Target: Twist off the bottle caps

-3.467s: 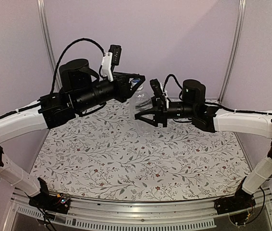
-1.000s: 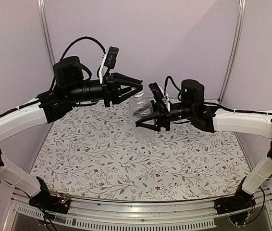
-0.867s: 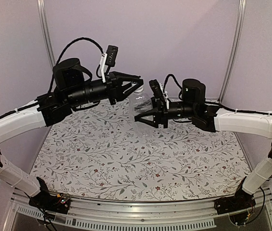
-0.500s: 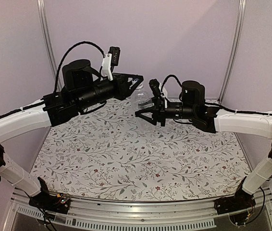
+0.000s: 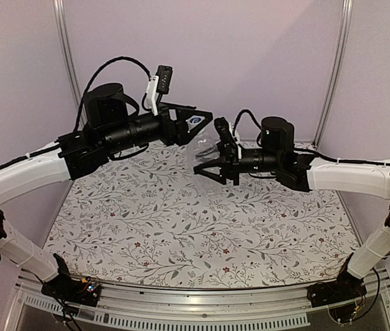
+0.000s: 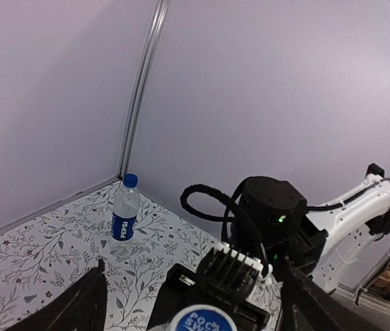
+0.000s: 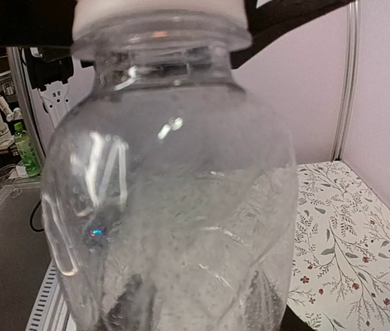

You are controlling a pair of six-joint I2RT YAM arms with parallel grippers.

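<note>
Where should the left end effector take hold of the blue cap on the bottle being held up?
Pinch the cap across its round side wall, coming level from the side. Its flat top faces up and its side faces the left end effector, whose open fingers sit either side, and the right end effector holds the bottle by its body.

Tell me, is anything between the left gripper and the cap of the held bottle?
Nothing visible does. The left gripper stands open around the blue cap of the clear bottle that the right gripper holds.
</note>
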